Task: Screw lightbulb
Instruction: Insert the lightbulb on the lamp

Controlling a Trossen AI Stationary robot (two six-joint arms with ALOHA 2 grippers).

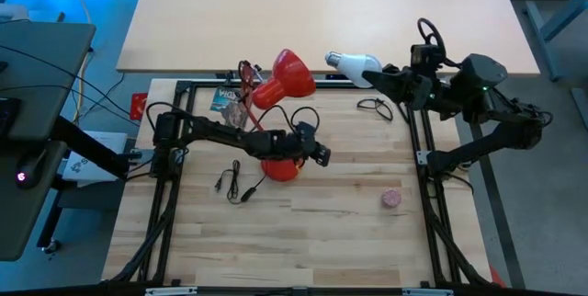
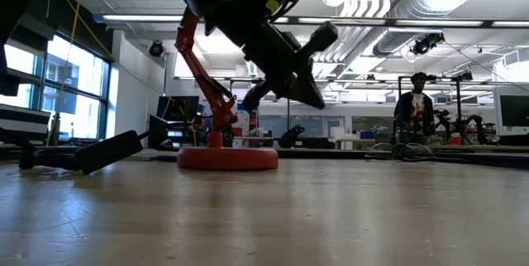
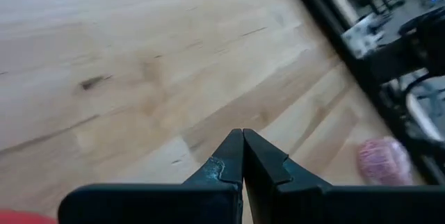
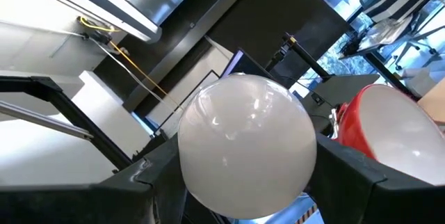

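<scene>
The right gripper, dark and two-fingered, pinches the small white pear-shaped lightbulb at the far edge of the light wooden table, just beside the open mouth of the red lamp shade. In the high view the lightbulb lies almost level, its long axis running across the table, with the grey-silver end pointing to the shade and the white body going back between the fingers. The right wrist view shows what the high view does not: the round white glass fills the space between the two dark fingers, and the red rim of the shade stands close beside it. In that view the screw base is hidden behind the glass. The left gripper has its fingers pressed together, holding nothing, and it hangs near the round red lamp base. Its wrist view shows the small pink round ball blurred and close. In the low view the lightbulb is not seen, and the dark arm covers the top of the lamp.
</scene>
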